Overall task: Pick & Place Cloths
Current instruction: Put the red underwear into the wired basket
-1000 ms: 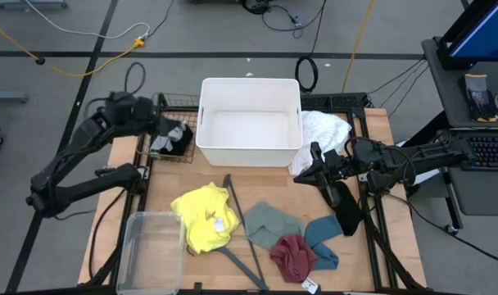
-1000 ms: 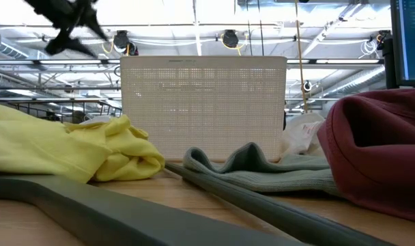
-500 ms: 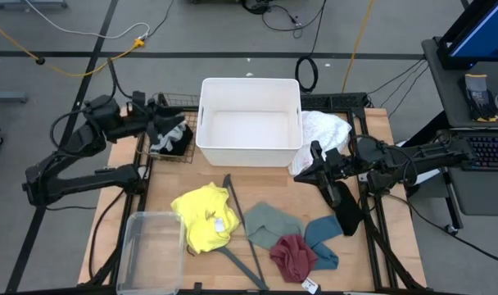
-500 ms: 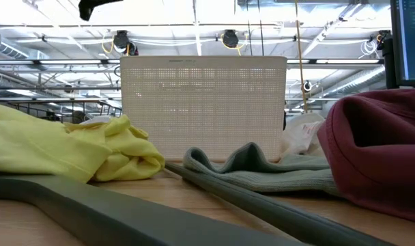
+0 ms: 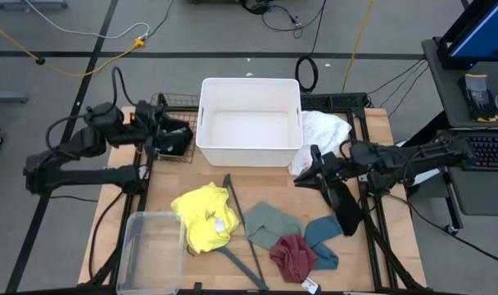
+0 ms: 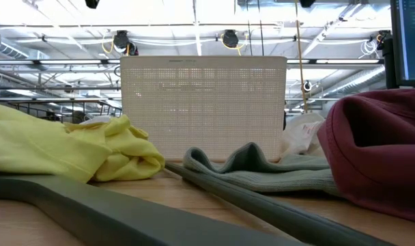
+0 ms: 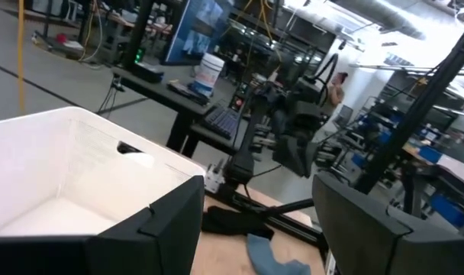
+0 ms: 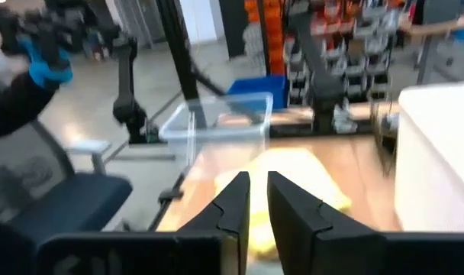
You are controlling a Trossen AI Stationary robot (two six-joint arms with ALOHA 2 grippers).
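A wooden table (image 5: 396, 221) stands in a workshop with cables on the floor; the left gripper (image 5: 161, 131) holds its fingers (image 7: 171, 221) well apart with nothing between them, over the wire basket (image 5: 174, 102) at the table's far left corner; the right gripper (image 5: 301, 174) shows its fingers (image 8: 233, 202) nearly together, a thin gap between, seemingly empty, near the right edge beside the white bin (image 5: 249, 121); the white cloth (image 5: 324, 129) lies at the far right corner, a black cloth (image 5: 347, 213) along the right edge; yellow cloth (image 5: 201, 215), sage green cloth (image 5: 272, 223), maroon cloth (image 5: 293, 256) and teal cloth (image 5: 323, 238) lie towards the near edge, the dark hanger (image 5: 239, 221) among them; a clear tub (image 5: 151, 250) sits at the near left corner.
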